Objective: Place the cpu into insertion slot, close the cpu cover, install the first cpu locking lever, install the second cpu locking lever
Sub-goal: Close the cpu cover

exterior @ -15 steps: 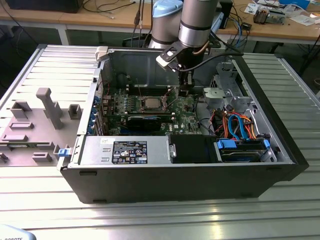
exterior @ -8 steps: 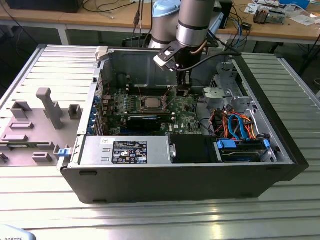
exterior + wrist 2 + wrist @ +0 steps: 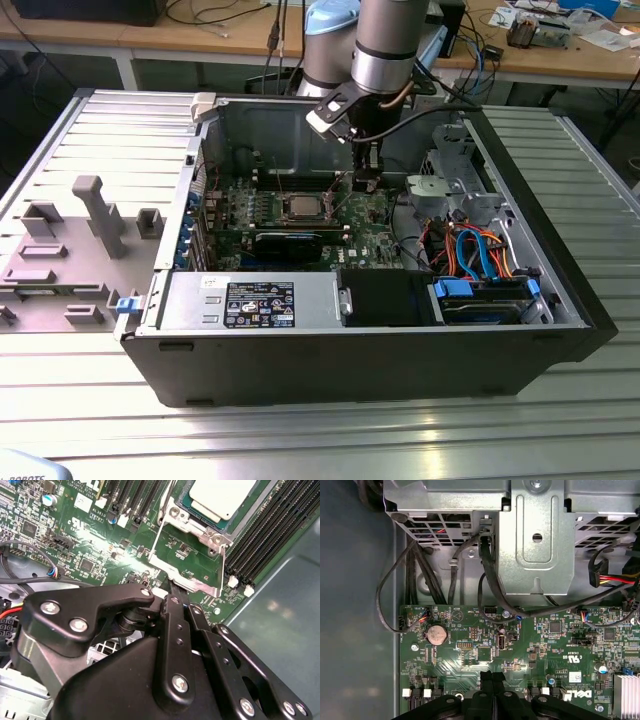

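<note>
Over the green board, my hand hangs with its fingers pressed together
I see the cpu seated in the insertion slot; the cpu cover lies swung open, its far edge just beside my hand.

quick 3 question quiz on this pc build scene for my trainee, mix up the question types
1. True or false: the cpu sits in the insertion slot.
2. The gripper is above: A) the green board B) the blue cables C) the grey tray outside the case.
3. What colour are the memory slots beside the slot?
Key: 1 true; 2 A; 3 black.
</note>
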You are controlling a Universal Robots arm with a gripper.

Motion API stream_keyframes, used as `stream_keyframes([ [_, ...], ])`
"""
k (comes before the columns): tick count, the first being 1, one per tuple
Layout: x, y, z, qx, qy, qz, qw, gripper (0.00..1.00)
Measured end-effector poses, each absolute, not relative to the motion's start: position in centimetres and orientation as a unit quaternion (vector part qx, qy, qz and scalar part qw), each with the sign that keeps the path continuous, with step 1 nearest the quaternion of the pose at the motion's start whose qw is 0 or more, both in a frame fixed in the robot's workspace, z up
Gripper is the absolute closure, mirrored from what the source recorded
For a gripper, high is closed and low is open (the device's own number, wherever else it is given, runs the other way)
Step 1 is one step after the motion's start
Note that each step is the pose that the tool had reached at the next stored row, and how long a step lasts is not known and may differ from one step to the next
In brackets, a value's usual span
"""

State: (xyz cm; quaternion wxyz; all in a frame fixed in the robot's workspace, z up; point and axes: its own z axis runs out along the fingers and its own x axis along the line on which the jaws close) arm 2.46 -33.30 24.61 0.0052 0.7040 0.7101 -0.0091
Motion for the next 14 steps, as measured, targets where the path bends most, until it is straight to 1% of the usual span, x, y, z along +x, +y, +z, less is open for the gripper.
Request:
stream_keyframes([
  [14,2.18,-33.30,24.61,0.704,0.710,-0.009,0.005,0.89],
])
